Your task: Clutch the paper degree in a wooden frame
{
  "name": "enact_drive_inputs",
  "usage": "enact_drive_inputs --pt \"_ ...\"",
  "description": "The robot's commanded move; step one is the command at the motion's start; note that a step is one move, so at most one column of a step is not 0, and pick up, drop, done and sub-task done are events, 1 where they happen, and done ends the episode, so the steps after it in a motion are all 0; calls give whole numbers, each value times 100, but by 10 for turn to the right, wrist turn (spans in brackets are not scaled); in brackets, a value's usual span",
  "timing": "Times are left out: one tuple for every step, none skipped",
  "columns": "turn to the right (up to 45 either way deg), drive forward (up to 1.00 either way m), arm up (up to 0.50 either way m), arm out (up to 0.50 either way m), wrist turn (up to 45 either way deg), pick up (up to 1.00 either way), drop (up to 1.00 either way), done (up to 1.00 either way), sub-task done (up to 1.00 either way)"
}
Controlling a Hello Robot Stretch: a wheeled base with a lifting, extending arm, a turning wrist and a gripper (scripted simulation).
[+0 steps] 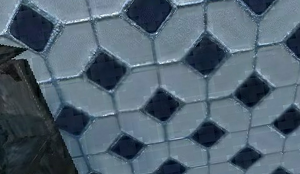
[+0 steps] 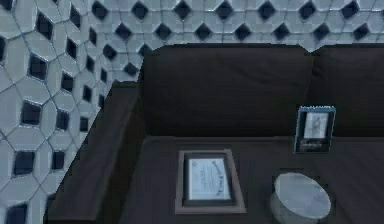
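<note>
The paper degree (image 2: 208, 180) in its wooden frame lay flat on the dark sofa's (image 2: 230, 95) seat. Just right of it sat 1 round pale object (image 2: 302, 198), and 1 small blue-framed picture (image 2: 314, 130) stood against the backrest. The gripper's state could not be told.

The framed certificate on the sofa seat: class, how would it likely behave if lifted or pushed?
The framed certificate looks like a rigid panel with a wooden border: probably stiff, not floppy. Lying flat on the sofa cushion, it should not roll or tip, though its low edges may be hard to grip.
</note>
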Motion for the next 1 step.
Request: enact_drive_inputs --pt "0 0 14 0 0 0 0 0 0"
